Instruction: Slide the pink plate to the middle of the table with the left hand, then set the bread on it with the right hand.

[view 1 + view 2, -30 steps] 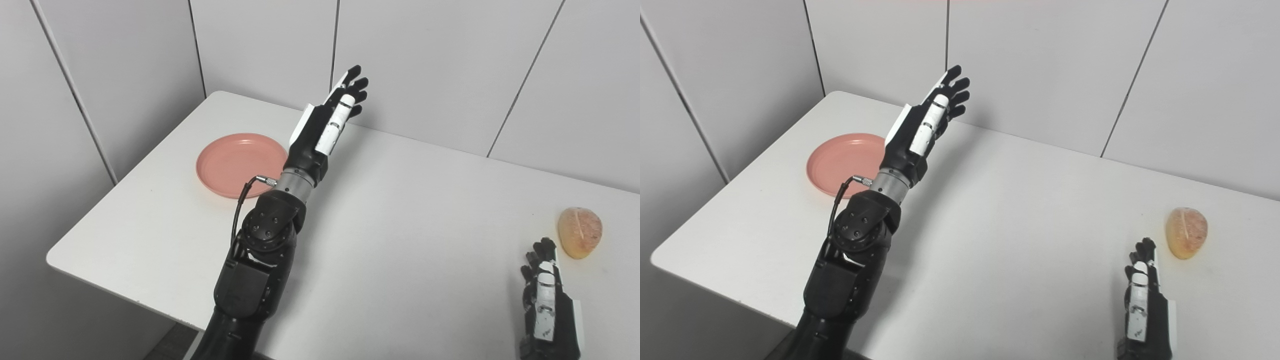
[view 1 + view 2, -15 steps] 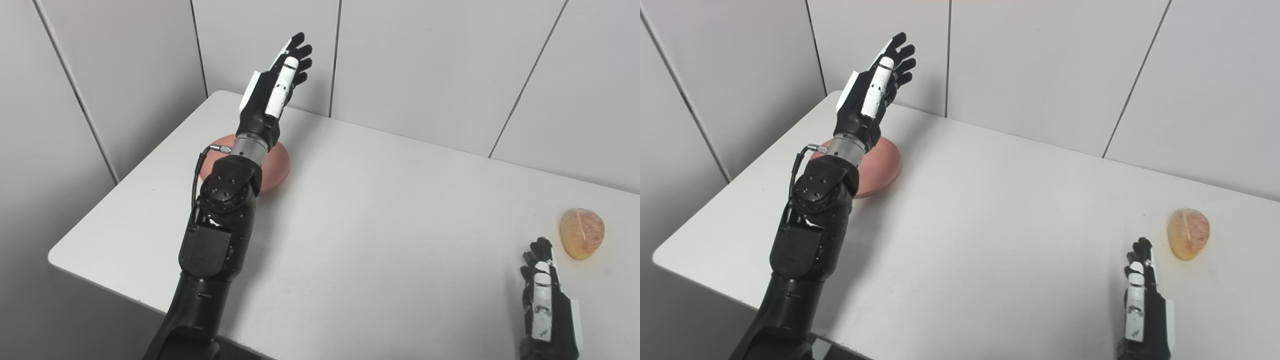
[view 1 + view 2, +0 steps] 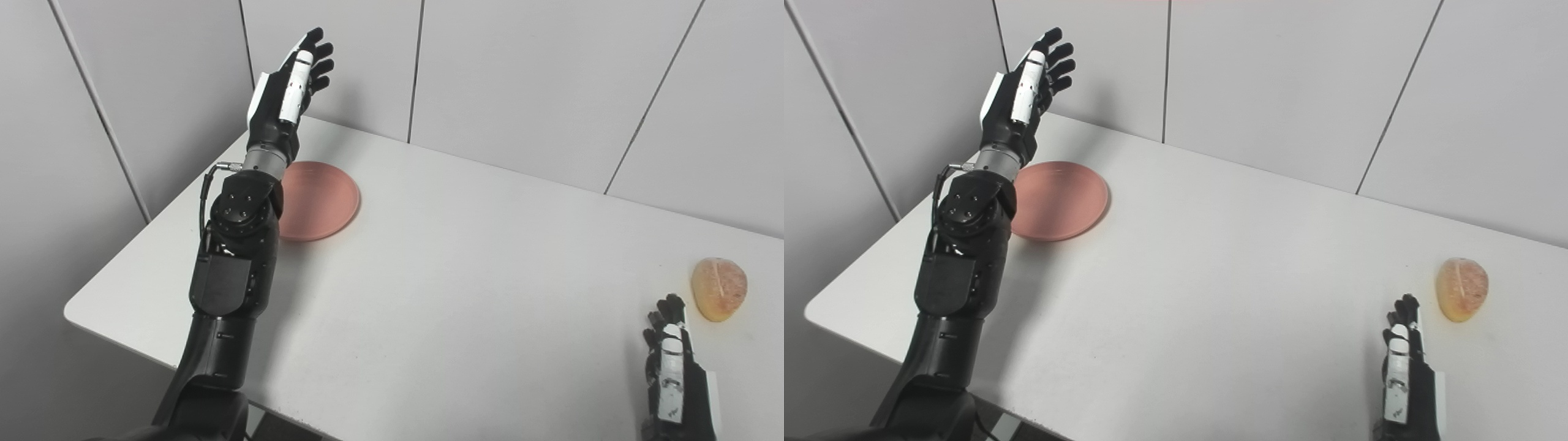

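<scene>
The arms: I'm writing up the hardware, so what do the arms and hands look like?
Both arms are glossy black. The left hand has black fingers, white panels along its back and a silver cylindrical wrist; a thin black cable with a metal plug loops beside the wrist, above a round joint housing with small screws. The right hand shows the same black fingers and white panels.

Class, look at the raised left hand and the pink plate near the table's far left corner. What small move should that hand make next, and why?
Probably lower the left hand toward the table just beyond the pink plate. It is open, holds nothing and looks raised well above the table, beyond the plate's far left edge. The plate sits off toward the left side, so contact on that outer side should let the hand slide it toward the middle.
</scene>
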You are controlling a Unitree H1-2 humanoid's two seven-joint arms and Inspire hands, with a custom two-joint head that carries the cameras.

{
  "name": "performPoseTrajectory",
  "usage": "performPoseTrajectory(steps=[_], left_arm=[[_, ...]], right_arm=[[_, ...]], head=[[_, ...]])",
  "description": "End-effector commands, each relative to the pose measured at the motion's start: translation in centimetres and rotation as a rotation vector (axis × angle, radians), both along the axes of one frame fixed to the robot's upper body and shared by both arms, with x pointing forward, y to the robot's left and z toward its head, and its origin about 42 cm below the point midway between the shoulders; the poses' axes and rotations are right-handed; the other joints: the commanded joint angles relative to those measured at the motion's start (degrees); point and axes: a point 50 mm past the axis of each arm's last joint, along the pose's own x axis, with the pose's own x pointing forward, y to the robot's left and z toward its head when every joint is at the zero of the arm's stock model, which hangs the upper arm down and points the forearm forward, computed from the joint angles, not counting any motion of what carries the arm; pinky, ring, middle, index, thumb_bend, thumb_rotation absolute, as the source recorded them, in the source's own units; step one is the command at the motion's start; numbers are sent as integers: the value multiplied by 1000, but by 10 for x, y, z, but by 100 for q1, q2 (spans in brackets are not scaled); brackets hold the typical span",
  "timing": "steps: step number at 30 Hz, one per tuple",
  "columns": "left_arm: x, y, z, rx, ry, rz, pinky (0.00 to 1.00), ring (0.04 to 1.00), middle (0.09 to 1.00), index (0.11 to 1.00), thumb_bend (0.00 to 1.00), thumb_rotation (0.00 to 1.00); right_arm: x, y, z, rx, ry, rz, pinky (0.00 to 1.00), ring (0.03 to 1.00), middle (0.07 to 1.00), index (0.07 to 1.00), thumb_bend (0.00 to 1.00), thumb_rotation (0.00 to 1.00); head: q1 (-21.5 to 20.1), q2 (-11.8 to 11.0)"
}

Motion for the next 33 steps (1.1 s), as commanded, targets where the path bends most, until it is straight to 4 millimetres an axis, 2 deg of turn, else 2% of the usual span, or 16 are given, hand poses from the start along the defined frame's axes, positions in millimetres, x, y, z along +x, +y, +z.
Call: performPoseTrajectory(steps=[1, 8, 15, 24, 29, 33], left_arm=[[8, 9, 31, 7, -87, 24, 887, 876, 883, 882, 369, 1000], [13, 43, 21, -78, -66, 62, 869, 883, 877, 877, 376, 1000], [16, 68, 6, -145, -11, 84, 834, 857, 854, 846, 365, 1000], [18, 86, -9, -164, 41, 99, 849, 875, 872, 855, 372, 1000], [18, 96, -16, -181, 54, 113, 816, 835, 830, 826, 363, 1000], [16, 103, -23, -190, 70, 121, 831, 847, 841, 828, 367, 1000]], right_arm=[[-1, -2, 5, -9, -20, -1, 1000, 984, 981, 981, 98, 1000], [-2, -2, 7, -26, -22, -6, 1000, 979, 981, 981, 88, 1000], [-1, -3, 6, 2, -21, -6, 1000, 985, 982, 982, 89, 1000], [-2, -4, 8, -8, -18, 3, 1000, 988, 986, 988, 91, 1000], [-1, -4, 8, -9, -18, 0, 1000, 986, 983, 986, 93, 1000], [0, -4, 7, -12, -26, -5, 1000, 983, 981, 982, 86, 1000]], head=[[-2, 7], [-1, -5], [9, 7], [24, 16], [24, 16], [24, 16]])
